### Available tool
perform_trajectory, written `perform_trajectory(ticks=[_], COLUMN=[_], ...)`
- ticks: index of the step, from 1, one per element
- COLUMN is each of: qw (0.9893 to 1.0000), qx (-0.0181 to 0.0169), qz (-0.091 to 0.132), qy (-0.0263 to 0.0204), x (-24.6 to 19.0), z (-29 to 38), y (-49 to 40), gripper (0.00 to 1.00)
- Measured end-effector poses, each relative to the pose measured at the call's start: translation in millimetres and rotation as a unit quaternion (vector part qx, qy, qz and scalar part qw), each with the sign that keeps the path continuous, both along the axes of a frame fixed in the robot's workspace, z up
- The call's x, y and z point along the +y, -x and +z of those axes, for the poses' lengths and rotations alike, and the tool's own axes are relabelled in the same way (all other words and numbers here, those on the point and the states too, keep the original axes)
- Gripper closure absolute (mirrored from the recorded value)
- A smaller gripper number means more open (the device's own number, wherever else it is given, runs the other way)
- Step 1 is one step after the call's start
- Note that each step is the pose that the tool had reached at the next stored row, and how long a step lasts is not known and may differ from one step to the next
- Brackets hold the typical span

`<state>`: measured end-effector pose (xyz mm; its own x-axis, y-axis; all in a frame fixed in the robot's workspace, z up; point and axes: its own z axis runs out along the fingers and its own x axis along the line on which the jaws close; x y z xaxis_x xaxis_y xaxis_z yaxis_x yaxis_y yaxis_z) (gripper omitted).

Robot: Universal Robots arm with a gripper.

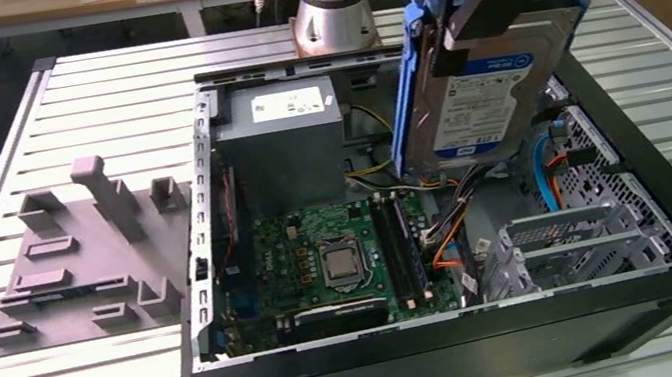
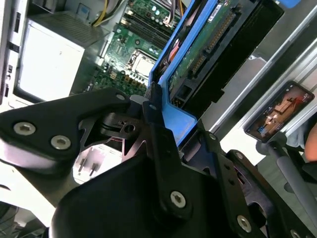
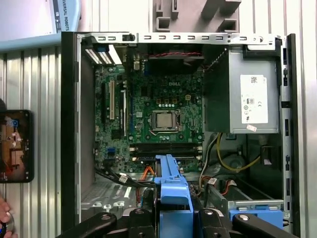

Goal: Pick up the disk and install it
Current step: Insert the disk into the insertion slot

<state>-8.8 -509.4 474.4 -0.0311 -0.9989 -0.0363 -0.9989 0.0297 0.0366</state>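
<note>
Disk (image 1: 483,94), pinched by its blue frame (image 2: 178,124) in the tool (image 1: 481,14), hangs on edge just below it, above the open case (image 1: 468,340); lifted but not seated, it likely needs squaring before going in.

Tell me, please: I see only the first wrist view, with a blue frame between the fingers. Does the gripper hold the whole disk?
Observer: Yes. In the exterior view the gripper is shut on the upper end of the disk, which hangs upright, a little tilted.
Operator: Where is it?
Observer: Its lower end is over the inside of the open computer case, on the exterior view's right of the grey metal box.
Operator: Is it seated in a bay?
Observer: No. The silver cage stands apart from it, nearer the camera.
</note>
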Motion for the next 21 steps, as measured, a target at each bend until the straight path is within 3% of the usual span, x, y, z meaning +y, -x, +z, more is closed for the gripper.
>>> perform_trajectory(ticks=[7,14,19,21], qw=[1.0000,1.0000,1.0000,1.0000], qx=[0.0000,0.0000,-0.0005,-0.0007], qz=[0.000,0.000,0.000,0.000], qy=[0.0000,0.0000,0.0000,0.0000], x=[-17.1,-24.5,-37.3,-39.5], z=[-3.0,-6.1,-10.3,-11.4], y=[-2.1,-13.6,-14.2,-15.5], gripper=[0.64,0.64,0.64,0.64])
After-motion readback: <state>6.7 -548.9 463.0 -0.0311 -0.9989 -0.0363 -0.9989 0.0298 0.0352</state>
